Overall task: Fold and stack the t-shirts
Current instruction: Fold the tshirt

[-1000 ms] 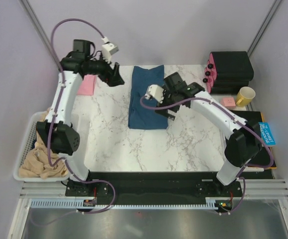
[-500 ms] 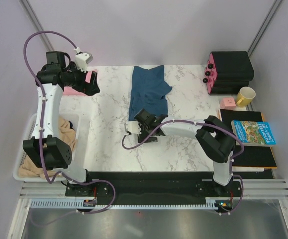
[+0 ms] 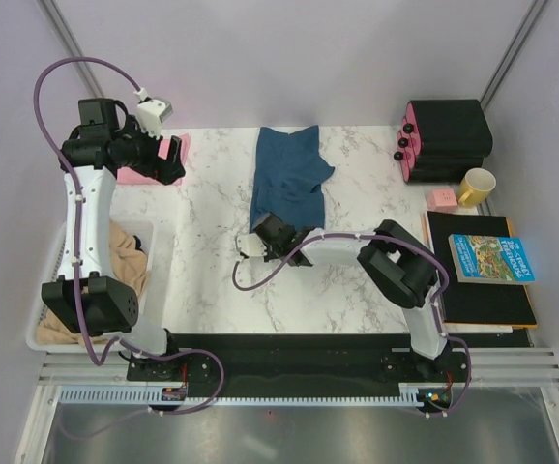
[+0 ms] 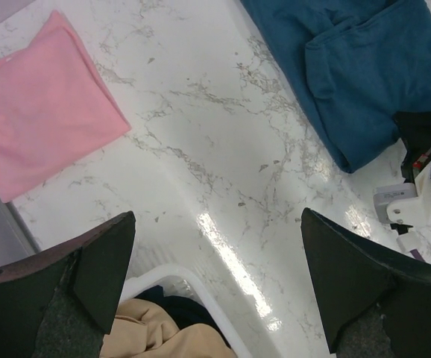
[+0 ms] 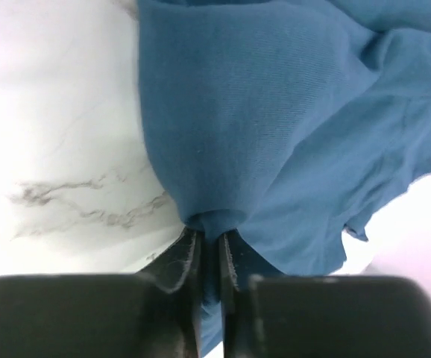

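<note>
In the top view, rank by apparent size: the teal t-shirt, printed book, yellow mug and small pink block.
Largest to smallest:
1. teal t-shirt
2. printed book
3. yellow mug
4. small pink block

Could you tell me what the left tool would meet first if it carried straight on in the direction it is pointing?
The left tool would most likely meet the bare marble table first, between the pink t-shirt and the blue t-shirt, touching neither; depth is hard to judge.
</note>
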`<action>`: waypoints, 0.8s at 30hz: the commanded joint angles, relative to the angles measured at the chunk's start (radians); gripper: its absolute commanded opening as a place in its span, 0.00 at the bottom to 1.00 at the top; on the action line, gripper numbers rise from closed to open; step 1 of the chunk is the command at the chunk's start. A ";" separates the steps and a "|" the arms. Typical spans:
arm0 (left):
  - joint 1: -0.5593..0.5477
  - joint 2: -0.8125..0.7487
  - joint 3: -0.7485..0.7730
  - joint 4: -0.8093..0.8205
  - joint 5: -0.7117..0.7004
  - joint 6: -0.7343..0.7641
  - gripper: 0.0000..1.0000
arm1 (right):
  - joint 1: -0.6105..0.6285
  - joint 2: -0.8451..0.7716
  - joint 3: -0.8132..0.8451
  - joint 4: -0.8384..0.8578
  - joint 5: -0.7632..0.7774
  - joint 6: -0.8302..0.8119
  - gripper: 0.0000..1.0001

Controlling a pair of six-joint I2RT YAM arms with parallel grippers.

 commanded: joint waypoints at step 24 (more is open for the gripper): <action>0.060 0.092 0.151 0.021 0.054 0.040 1.00 | 0.177 -0.269 0.523 -1.181 -0.510 -0.097 0.00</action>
